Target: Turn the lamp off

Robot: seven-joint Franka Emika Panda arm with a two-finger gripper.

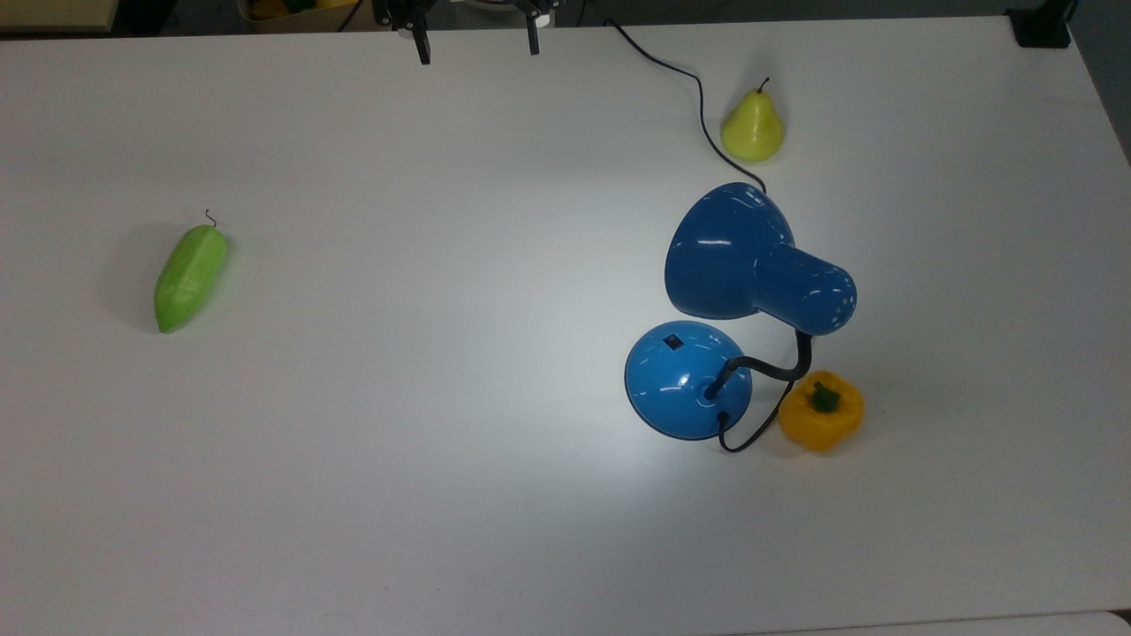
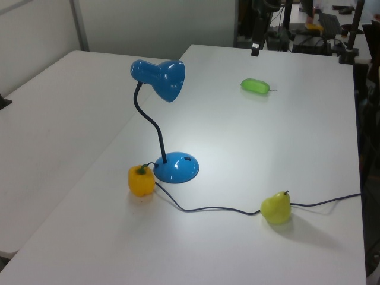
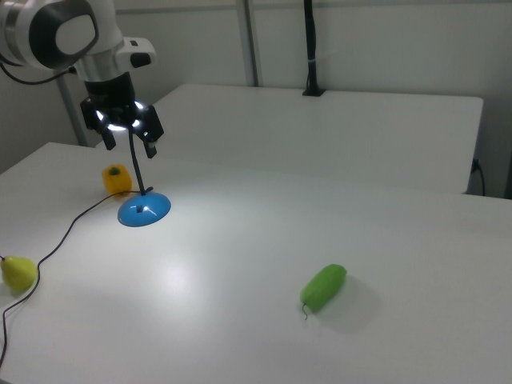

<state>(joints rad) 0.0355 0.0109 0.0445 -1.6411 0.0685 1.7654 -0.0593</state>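
Still lit: lamp (image 1: 724,336) stands at the top view's right of the surface (image 1: 398,442), pool of light beneath. My end effector (image 1: 477,40), fingers apart, hangs well away; switch (image 1: 674,343) untouched.

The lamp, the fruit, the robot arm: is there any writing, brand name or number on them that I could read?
None that can be read.
The lamp is plain glossy blue; its base bears a small black switch, with no legible mark.
The pear, yellow pepper and green vegetable are unlabelled.
The gripper shows no lettering.
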